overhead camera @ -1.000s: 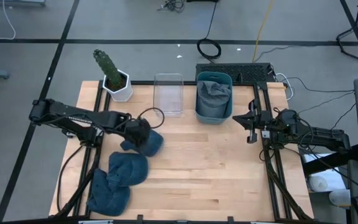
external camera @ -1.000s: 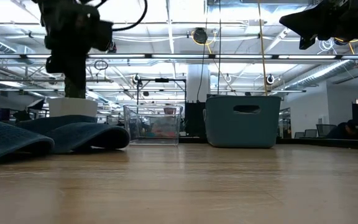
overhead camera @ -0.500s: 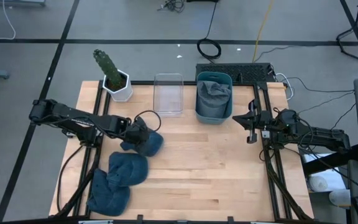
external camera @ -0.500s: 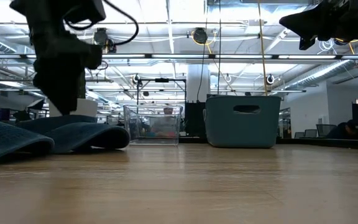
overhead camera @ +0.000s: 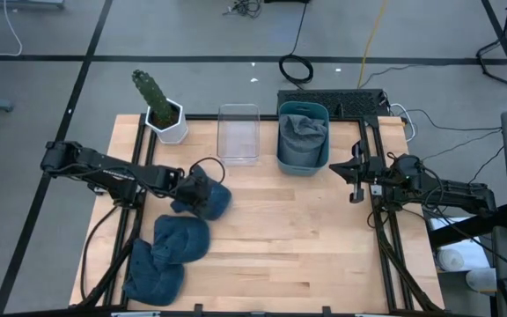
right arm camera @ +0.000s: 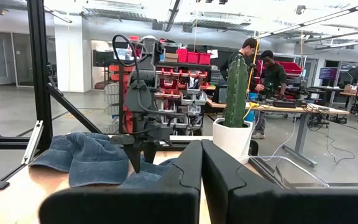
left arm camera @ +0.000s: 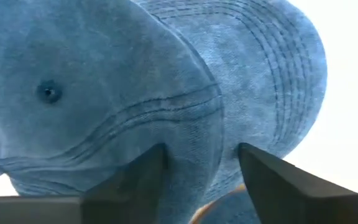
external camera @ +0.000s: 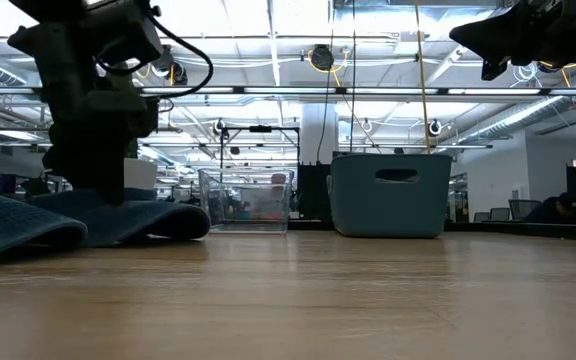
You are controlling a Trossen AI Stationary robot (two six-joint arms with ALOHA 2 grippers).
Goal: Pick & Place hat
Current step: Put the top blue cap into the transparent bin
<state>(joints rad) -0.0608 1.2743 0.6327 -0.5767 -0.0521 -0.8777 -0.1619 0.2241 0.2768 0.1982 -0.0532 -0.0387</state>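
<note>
Since a second ago we have watched the left gripper [overhead camera: 202, 195] drop from above onto the blue denim hat [overhead camera: 211, 202] lying left of centre on the wooden table [overhead camera: 306, 246], its fingers [left arm camera: 129, 186] now parted astride a fold of the stitched crown. From overhead the gripper hides much of that hat, and two more blue hats [overhead camera: 167, 255] lie heaped nearer the front-left corner. Our right gripper [overhead camera: 356, 176] hangs shut at the table's right edge.

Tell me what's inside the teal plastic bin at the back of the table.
The teal plastic bin holds a crumpled blue-grey denim hat that fills its opening; anything beneath that hat is hidden.
</note>
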